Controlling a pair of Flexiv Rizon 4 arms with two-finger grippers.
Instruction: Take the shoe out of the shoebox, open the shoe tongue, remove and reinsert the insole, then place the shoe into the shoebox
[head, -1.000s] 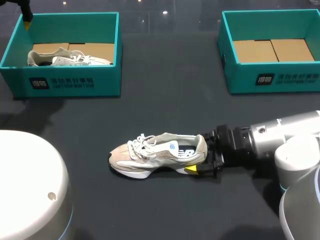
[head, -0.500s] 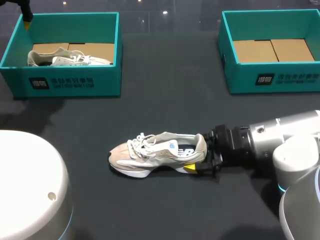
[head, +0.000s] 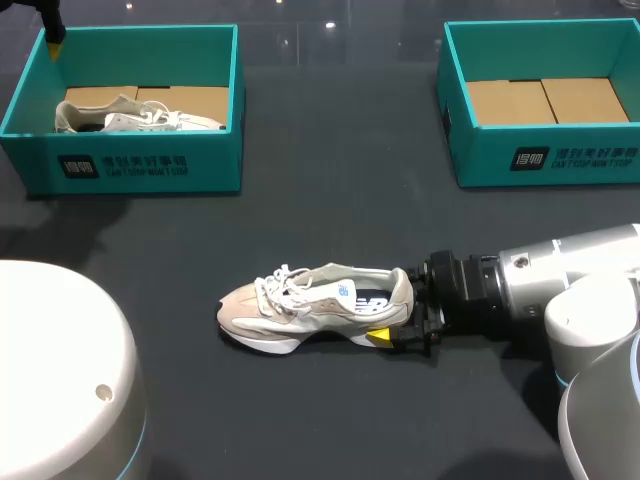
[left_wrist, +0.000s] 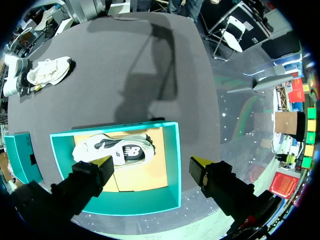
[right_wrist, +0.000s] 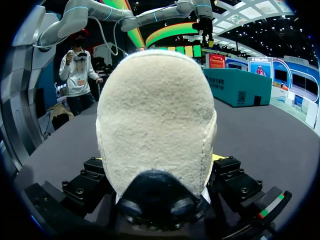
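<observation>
Right gripper (head: 398, 312): closed on the heel of the shoe (head: 300, 312). One yellow tip shows at the near side of the heel, and in the right wrist view the finger blocks sit against the heel from both sides.
Shoe: beige and white, upright on its sole on the dark table (head: 330, 210), laces up. Its toe points away from the right gripper, and only its heel is in the grip.
Left gripper (left_wrist: 152, 165): fingers spread wide, holding and touching nothing. It is well apart from the shoe and hangs over the left shoebox (head: 150, 165).
Left shoebox: teal, well beyond the shoe on its toe side, toward the table's far edge. A second shoe (left_wrist: 117, 150) sits upright inside.
Right shoebox (head: 560, 158): teal, well beyond the shoe on its heel side. Its brown cardboard floor shows.
</observation>
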